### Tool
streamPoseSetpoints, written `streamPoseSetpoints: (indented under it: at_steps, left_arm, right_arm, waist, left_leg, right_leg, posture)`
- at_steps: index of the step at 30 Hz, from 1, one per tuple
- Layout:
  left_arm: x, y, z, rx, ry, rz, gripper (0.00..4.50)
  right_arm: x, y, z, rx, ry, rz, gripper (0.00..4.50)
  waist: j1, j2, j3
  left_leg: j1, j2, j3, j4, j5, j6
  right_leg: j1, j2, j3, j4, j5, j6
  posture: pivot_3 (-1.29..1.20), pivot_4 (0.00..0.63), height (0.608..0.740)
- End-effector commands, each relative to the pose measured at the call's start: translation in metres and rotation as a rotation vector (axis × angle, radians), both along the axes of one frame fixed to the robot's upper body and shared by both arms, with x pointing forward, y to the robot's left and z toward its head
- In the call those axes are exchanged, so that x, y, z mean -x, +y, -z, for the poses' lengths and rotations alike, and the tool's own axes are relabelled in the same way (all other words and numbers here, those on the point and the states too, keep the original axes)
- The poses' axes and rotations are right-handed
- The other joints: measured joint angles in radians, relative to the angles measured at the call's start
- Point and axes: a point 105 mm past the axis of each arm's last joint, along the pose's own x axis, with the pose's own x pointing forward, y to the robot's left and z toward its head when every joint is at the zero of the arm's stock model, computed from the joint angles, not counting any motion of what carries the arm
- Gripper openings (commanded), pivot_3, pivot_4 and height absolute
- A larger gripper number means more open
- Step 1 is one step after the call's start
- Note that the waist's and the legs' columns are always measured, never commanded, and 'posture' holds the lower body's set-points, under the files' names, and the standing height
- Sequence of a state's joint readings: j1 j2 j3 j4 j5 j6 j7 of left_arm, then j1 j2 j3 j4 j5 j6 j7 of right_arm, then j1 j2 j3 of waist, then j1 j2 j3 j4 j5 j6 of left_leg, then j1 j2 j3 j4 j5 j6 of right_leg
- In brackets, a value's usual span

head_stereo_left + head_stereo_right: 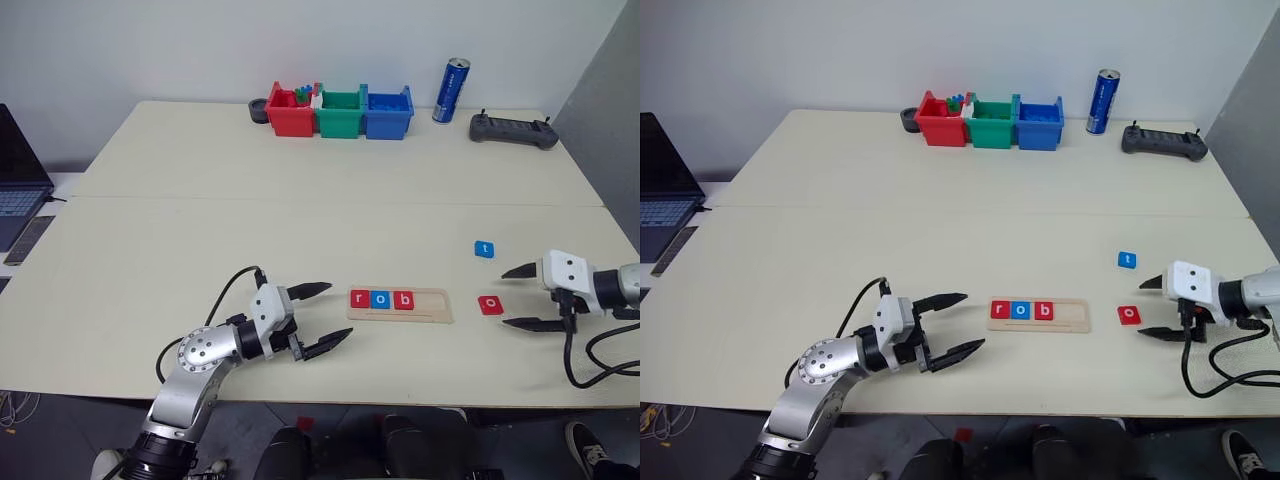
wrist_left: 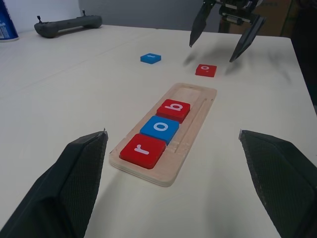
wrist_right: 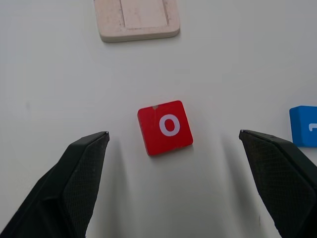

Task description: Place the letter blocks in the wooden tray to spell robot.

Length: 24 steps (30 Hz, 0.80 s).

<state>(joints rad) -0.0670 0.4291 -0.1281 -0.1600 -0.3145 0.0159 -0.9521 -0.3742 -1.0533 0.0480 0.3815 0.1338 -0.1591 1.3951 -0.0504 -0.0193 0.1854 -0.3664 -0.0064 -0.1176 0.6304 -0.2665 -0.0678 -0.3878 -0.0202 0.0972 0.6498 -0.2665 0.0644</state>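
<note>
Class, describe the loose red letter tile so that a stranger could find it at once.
Start at the wooden tray near the table's front edge. Just beyond its empty end, before the open right hand, lies the red o tile. Its only loose neighbour, the t tile, is blue.

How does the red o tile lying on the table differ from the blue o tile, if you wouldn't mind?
The red o tile lies loose on the table; the blue o tile sits in the wooden tray. The red one lies alone, the blue between r and b. Both show a white o.

Left gripper (image 1: 318,318) and right gripper (image 1: 520,297): jaws apart.
</note>
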Motion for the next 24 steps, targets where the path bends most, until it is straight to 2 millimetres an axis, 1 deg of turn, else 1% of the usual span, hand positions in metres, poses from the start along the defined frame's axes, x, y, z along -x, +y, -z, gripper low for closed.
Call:
streamPoseSetpoints:
  at_steps: [1, 7, 12, 17, 21, 24]
  left_arm:
    - [-0.002, -0.004, -0.010, 0.023, -0.045, 0.012, 4.50]
    - [-0.002, -0.004, -0.011, 0.020, -0.047, 0.017, 4.50]
    - [-0.002, -0.004, -0.011, 0.019, -0.052, 0.018, 4.50]
    - [-0.001, -0.003, -0.011, 0.016, -0.052, 0.018, 4.50]
    - [0.000, -0.003, -0.010, 0.014, -0.049, 0.017, 4.50]
    - [0.001, -0.003, -0.010, 0.014, -0.047, 0.019, 4.50]
  right_arm:
    - [-0.002, -0.004, -0.005, 0.038, -0.016, -0.042, 4.48]
    - [-0.011, -0.004, 0.002, 0.027, -0.011, -0.041, 4.48]
    - [-0.017, 0.005, 0.008, -0.025, 0.001, -0.030, 4.48]
    - [-0.017, 0.009, 0.017, -0.025, 0.019, -0.040, 4.48]
    - [-0.013, 0.010, 0.021, -0.027, 0.058, -0.054, 4.48]
    - [-0.010, 0.010, 0.025, -0.022, 0.068, -0.059, 3.86]
  waist:
    - [0.000, 0.000, 0.000]
    - [-0.002, 0.000, 0.000]
    - [-0.001, 0.000, 0.000]
    - [0.000, 0.000, 0.000]
    - [0.000, 0.000, 0.000]
    - [0.000, 0.000, 0.000]
  left_leg:
    - [0.000, 0.000, 0.000, 0.000, 0.000, 0.000]
    - [0.001, 0.000, 0.000, 0.000, 0.000, 0.000]
    - [0.001, 0.000, 0.000, 0.000, 0.000, 0.000]
    - [0.001, 0.000, 0.000, 0.000, 0.000, 0.000]
    - [0.001, 0.000, 0.000, 0.000, 0.000, 0.000]
    - [0.001, 0.000, 0.000, 0.001, 0.000, 0.000]
  right_leg:
    - [0.000, 0.000, 0.000, 0.000, 0.000, 0.000]
    - [0.000, 0.000, 0.000, 0.000, 0.000, 0.000]
    - [0.000, 0.000, 0.001, 0.001, 0.000, 0.000]
    - [0.000, -0.001, 0.000, 0.001, 0.000, 0.000]
    - [0.000, -0.001, 0.000, 0.002, 0.000, -0.001]
    - [0.000, -0.001, 0.000, 0.002, 0.000, 0.000]
  posture:
    - [0.00, 0.150, 0.740]
    - [0.00, 0.150, 0.740]
    - [0.00, 0.150, 0.740]
    - [0.00, 0.150, 0.740]
    - [0.00, 0.150, 0.740]
    - [0.00, 0.150, 0.740]
